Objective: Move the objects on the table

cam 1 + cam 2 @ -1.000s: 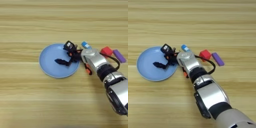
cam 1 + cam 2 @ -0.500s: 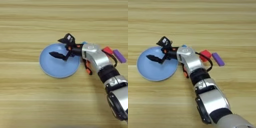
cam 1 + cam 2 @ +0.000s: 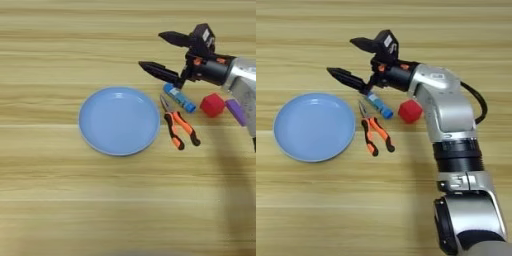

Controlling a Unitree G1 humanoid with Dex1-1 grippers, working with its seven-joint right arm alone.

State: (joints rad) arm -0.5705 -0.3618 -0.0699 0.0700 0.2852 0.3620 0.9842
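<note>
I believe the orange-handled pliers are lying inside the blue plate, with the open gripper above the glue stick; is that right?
Not quite: the pliers lie on the table just right of the plate, which holds nothing. The left eye view shows this plainly. The rest stands: the gripper is open, above the glue stick.

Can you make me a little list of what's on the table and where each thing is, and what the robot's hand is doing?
plate: light-blue plate, round, nothing on it, left of the other things
pliers: orange-and-black pliers, lying flat just right of the plate
glue stick: blue glue stick, lying on its side above the pliers
cube: red cube, right of the glue stick
block: purple block, right of the cube, partly hidden by the arm
tool: right tool, fingers spread open, holding nothing, above the glue stick
table: wooden table
</note>
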